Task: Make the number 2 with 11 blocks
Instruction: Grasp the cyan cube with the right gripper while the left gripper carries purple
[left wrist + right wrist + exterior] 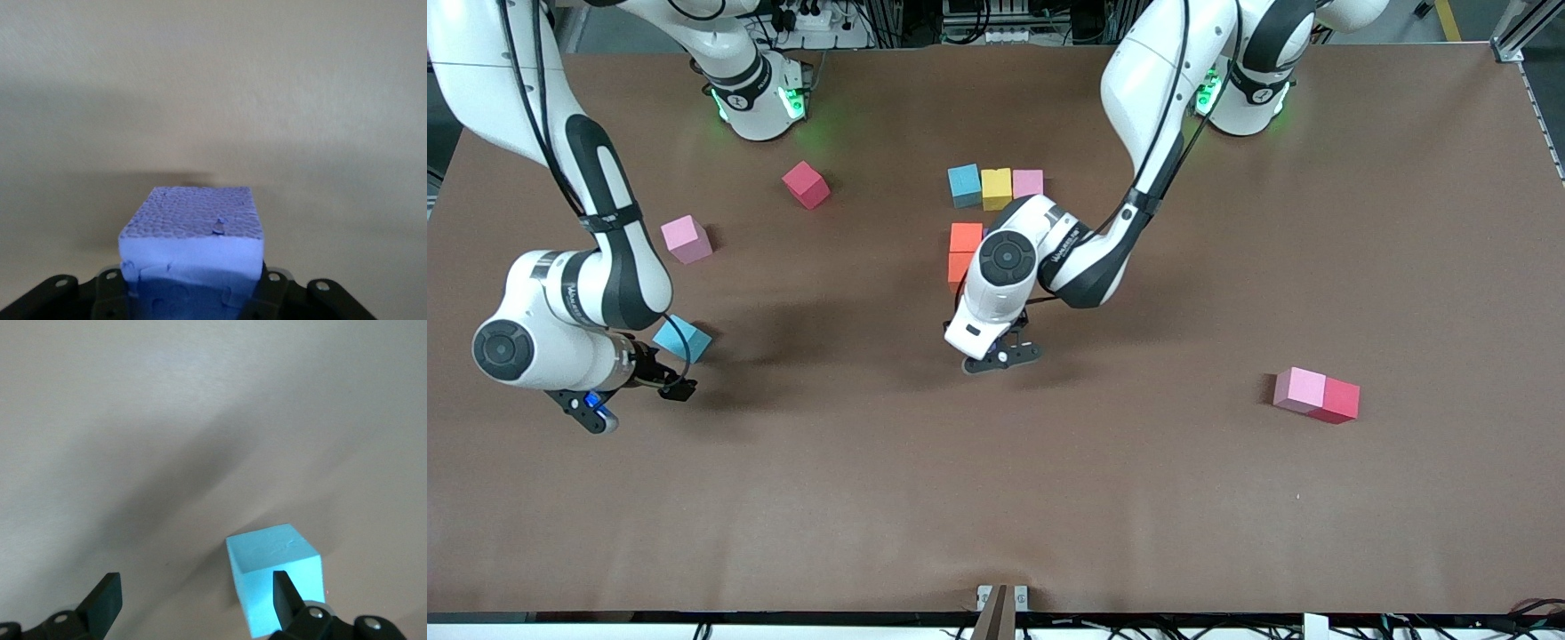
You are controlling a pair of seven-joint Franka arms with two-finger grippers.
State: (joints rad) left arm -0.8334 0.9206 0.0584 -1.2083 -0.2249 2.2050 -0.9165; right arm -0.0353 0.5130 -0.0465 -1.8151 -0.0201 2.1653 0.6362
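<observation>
The brown counter (996, 498) carried the small matte foam cubes, well scattered: a row of a cyan cube (964, 185), a yellow cube (996, 188) and a pink cube (1028, 183) lay touching near the middle, with two orange cubes (964, 252) stacked in line just nearer to the front camera. A second pink foam cube (687, 239) and a second cyan foam cube (682, 339) lay toward the right arm's end, a third pink cube (1299, 389) lay touching a red cube (1336, 401) toward the left arm's end, and another red cube (807, 184) lay apart. The cubes were judged light, soft and slightly grippy, since a pebbled foam texture was shown, so a modest squeeze on two parallel side faces was judged sufficient, while a hard squeeze would likely dent them. The left gripper (1003, 356) was held over bare counter just nearer to the front camera than the orange cubes; its fingers (110, 293) were clamped on a purple foam cube (193, 230), a grip that was revealed by the left wrist view alone, the cube being hidden under the arm in the front view. The right gripper (193, 600) was placed low beside the second cyan cube (270, 570), its fingers (103, 600) spread wide apart and empty; in the right wrist view the cube was seen off-centre, by one finger and not between the pair, which the front view did not make plain.
</observation>
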